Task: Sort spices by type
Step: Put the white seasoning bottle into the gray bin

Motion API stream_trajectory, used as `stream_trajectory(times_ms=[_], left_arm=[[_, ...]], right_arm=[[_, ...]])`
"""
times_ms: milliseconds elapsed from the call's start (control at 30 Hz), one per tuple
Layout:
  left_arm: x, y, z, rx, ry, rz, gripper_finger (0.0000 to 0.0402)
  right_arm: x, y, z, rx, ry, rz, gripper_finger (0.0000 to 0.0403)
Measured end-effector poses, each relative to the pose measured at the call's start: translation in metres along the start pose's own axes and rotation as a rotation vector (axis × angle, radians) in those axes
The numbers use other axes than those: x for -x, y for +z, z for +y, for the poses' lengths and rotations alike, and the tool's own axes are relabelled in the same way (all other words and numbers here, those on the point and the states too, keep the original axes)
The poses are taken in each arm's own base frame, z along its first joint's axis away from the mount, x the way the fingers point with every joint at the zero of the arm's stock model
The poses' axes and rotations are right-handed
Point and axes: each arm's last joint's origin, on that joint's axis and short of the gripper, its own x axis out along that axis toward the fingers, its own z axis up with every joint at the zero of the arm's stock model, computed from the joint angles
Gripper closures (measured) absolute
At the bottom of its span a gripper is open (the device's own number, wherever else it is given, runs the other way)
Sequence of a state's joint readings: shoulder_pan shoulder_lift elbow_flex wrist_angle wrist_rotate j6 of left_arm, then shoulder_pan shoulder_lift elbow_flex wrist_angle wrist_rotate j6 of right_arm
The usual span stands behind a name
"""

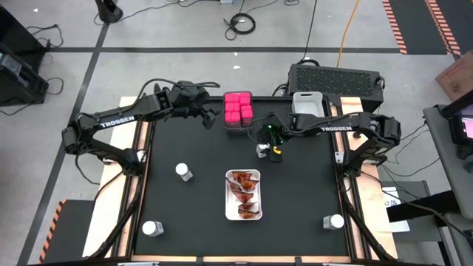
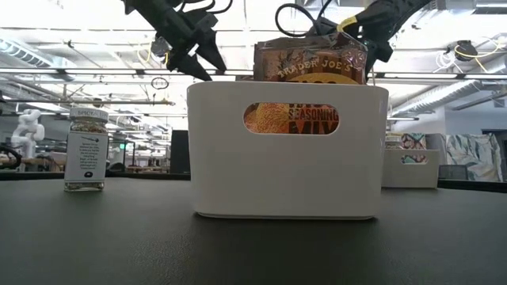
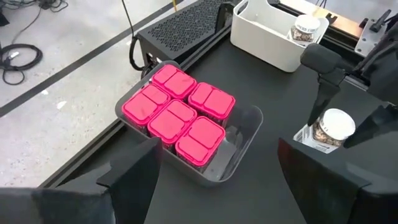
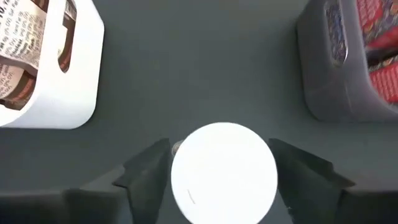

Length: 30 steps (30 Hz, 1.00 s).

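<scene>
A clear jar with a white cap [image 4: 224,171] is seen against the black table [image 1: 303,185], between the fingers of my right gripper, right of a grey bin [image 3: 245,134] that holds several pink boxes [image 3: 180,118]. My right gripper [image 1: 267,145] points steeply down over this jar, a finger on each side of the cap. My left gripper [image 3: 221,186] hangs open above the table just left of the pink boxes, nothing between its fingers. A white tray [image 1: 228,193] near the middle holds red-orange packets [image 1: 244,193]. Loose jars stand at the left [image 1: 182,171], the near left [image 1: 152,228] and the near right [image 1: 335,221]. My right gripper comes at the jar from above, one finger [image 4: 149,177] on each side of the white cap's rim [image 4: 180,155]. Whether they touch the cap I cannot tell.
A white bin [image 1: 308,103] at the far edge, right of the pink boxes, holds one jar [image 3: 305,28]. A black ventilated box [image 1: 336,77] sits behind it. There is bare table between the tray and the loose jars.
</scene>
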State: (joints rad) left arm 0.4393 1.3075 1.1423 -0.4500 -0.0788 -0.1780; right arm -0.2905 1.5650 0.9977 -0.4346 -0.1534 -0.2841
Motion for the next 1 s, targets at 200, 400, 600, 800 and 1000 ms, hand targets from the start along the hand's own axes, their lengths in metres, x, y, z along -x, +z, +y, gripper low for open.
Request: stream_trajectory(times_ms=[200, 400, 600, 800, 1000], left_arm=[[0.0, 0.0, 0.0, 0.0, 0.0, 0.0, 0.008], [0.0, 0.001, 0.0, 0.001, -0.002, -0.012, 0.008], [0.0, 0.002, 0.0, 0.026, -0.004, -0.024, 0.008], [0.0, 0.003, -0.001, 0.043, -0.005, -0.036, 0.008], [0.0, 0.006, -0.001, 0.058, -0.013, -0.066, 0.008]], right_arm=[[0.004, -0.003, 0.002, -0.016, 0.011, 0.031, 0.0206], [0.033, 0.002, 0.003, -0.016, -0.016, -0.036, 0.0217], [0.084, -0.007, -0.01, -0.065, -0.211, -0.08, 0.0217], [0.124, -0.03, -0.044, -0.224, -0.5, -0.071, 0.0209], [0.147, -0.051, -0.082, -0.477, -0.614, -0.051, 0.0209]])
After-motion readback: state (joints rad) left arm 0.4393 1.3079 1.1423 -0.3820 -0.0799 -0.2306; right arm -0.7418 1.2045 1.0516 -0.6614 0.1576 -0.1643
